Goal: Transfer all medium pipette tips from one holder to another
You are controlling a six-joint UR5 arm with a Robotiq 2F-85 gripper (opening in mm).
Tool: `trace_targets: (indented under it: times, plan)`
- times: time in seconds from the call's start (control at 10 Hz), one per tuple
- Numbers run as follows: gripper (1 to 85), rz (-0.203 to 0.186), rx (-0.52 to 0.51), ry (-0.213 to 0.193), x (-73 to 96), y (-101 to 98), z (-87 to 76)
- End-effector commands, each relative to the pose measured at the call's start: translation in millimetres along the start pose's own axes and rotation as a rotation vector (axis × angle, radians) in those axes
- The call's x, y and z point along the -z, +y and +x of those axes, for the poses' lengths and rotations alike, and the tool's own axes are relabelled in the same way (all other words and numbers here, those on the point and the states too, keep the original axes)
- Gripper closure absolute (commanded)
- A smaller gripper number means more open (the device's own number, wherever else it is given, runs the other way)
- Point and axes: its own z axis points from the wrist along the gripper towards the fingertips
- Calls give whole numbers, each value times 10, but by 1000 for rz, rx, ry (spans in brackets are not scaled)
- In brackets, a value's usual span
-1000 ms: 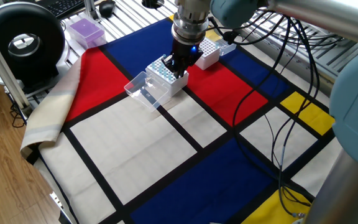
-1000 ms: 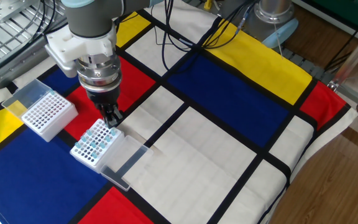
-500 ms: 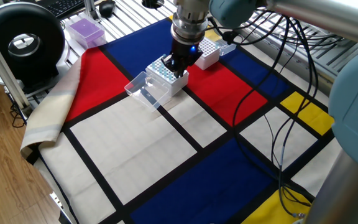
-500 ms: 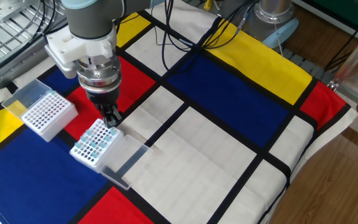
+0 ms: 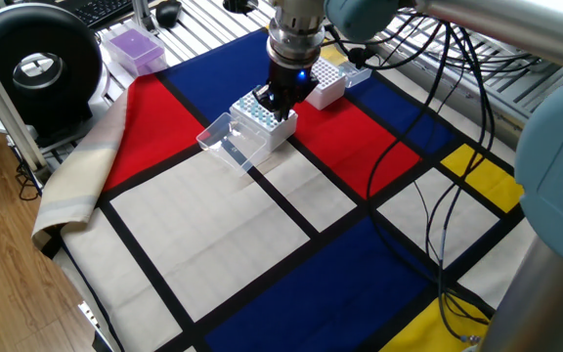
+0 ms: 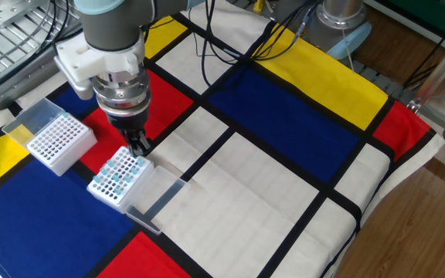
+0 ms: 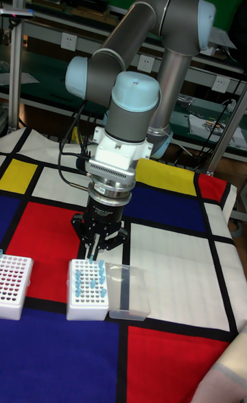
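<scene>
Almost nothing has shifted since the earlier frames: the arm sits at the same height in both fixed views, and the racks lie exactly where they were. The pincer (image 7: pixel 97 253) hangs straight down over the far edge of the loaded rack (image 7: pixel 88 287), its fingers drawn close together around what looks like one pale blue tip, though the frames are too coarse to be sure it is gripped rather than merely straddled. The medium pipette tips (image 6: pixel 120 176) stand upright in that white rack, their long axes vertical and in line with the pincer's own axis, so the one in hand lies directly below the fingers and any lift should go straight up. The rack's clear hinged lid (image 6: pixel 157 198) lies open flat on the patterned cloth (image 6: pixel 284 185) of the bench, on the side away from the other rack. The nearly empty rack (image 6: pixel 56 141), white with a grid of open holes, sits beside the loaded one but apart from it, to the pincer's side across a strip of red cloth. Most tips remain unmoved, so the transfer appears barely begun.
</scene>
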Motion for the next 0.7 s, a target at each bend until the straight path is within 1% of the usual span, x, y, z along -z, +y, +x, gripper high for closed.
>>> trace_targets:
  times: [0.0,0.2,0.4,0.6]
  plan:
    - [727,10,-18,20,85,-3,-10]
    - [733,27,-28,34,164,1,-21]
    - [733,27,-42,40,274,51,-60]
    - [737,26,-58,47,459,135,-58]
